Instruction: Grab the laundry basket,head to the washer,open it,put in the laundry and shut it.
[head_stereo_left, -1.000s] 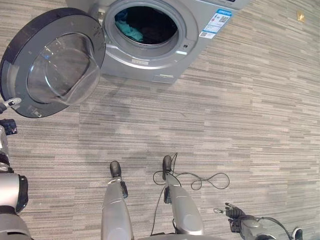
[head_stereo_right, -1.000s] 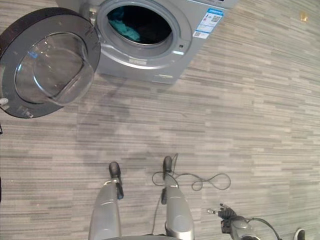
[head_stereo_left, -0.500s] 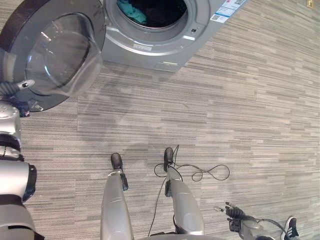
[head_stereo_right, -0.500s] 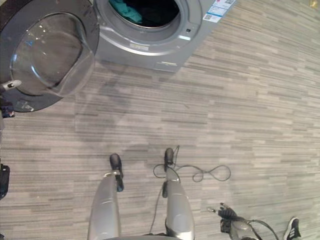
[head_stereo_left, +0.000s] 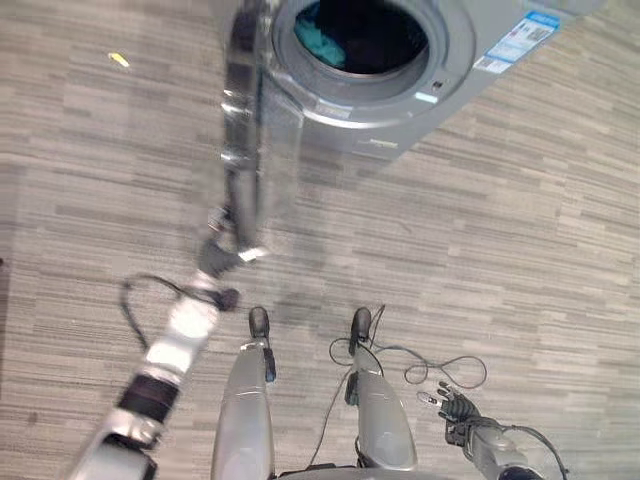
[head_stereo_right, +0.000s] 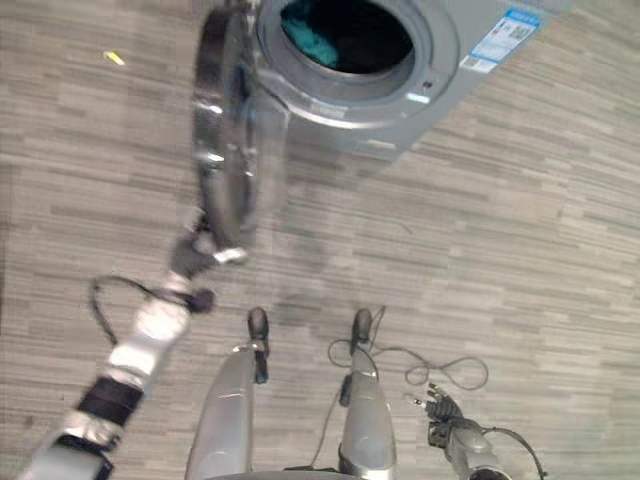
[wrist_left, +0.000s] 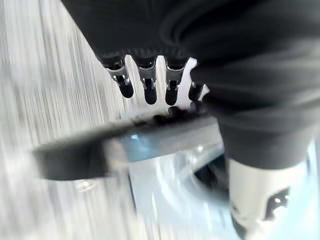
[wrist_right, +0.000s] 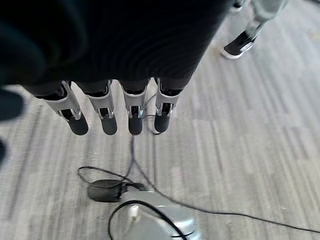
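Note:
The grey washer (head_stereo_left: 470, 90) stands at the top of the head views, its round opening showing teal and dark laundry (head_stereo_left: 322, 40) inside the drum. Its glass door (head_stereo_left: 245, 130) stands edge-on to me, about halfway between open and closed. My left hand (head_stereo_left: 222, 252) is against the door's lower rim, and its fingers (wrist_left: 150, 90) look straight against the dark door edge (wrist_left: 100, 150) in the left wrist view. My right hand (head_stereo_left: 458, 408) hangs low at the bottom right, its straight fingers (wrist_right: 107, 117) spread above the floor and holding nothing.
Grey striped flooring lies all around. A small yellow scrap (head_stereo_left: 119, 60) lies on the floor far left of the washer. A person's dark shoe (wrist_right: 240, 45) shows in the right wrist view, behind my right side.
The door has swung from wide open on the left to edge-on, half closed. My left arm has swung rightward with it. The camera has shifted too.

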